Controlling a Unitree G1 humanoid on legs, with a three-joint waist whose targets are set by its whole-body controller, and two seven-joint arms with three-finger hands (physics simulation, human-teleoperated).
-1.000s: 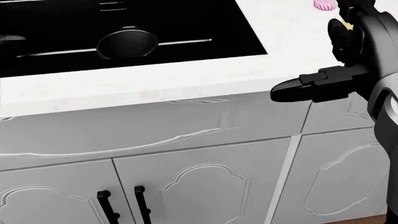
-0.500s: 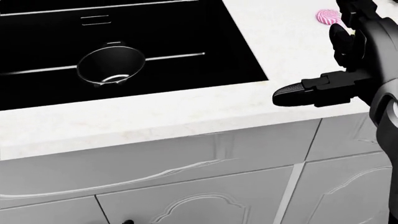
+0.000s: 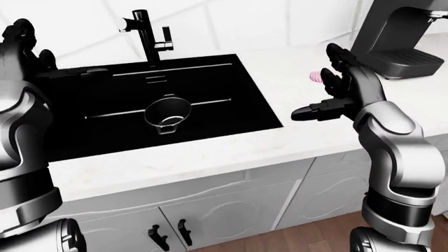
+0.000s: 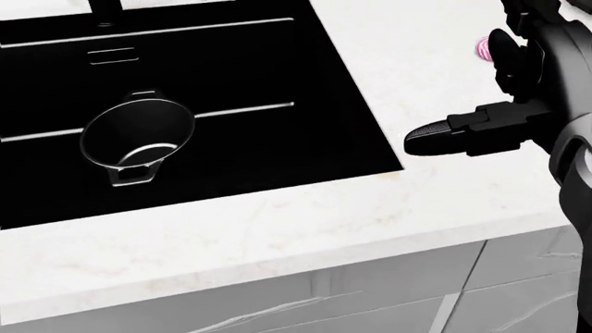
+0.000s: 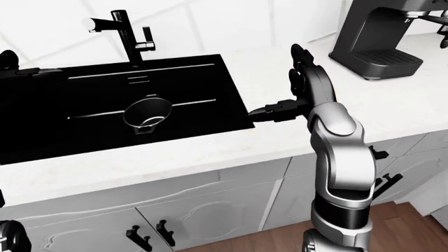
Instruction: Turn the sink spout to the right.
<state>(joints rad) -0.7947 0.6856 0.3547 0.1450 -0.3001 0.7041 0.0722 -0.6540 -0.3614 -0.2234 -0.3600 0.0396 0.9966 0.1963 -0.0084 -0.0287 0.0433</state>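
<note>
The black faucet (image 3: 144, 39) stands above the black sink (image 3: 231, 100) in the left-eye view, and its spout (image 3: 127, 22) points to the view's left. It also shows in the right-eye view (image 5: 126, 38). My right hand (image 3: 325, 97) is open, fingers spread, over the white counter (image 3: 294, 136) right of the sink and well away from the faucet. It also shows in the head view (image 4: 472, 104). My left hand (image 3: 38, 55) is raised at the left edge with open fingers, beside the sink's upper left corner and left of the faucet.
A black pot (image 3: 168, 111) lies in the basin. A pink item (image 3: 316, 77) lies on the counter just behind my right hand. A dark coffee machine (image 5: 378, 39) stands at the upper right. White cabinet doors with black handles (image 3: 168, 236) are below.
The head camera has tilted up: sink and counter slide down the picture and the cabinet doors drop out of view. The right hand keeps its place and stays open.
</note>
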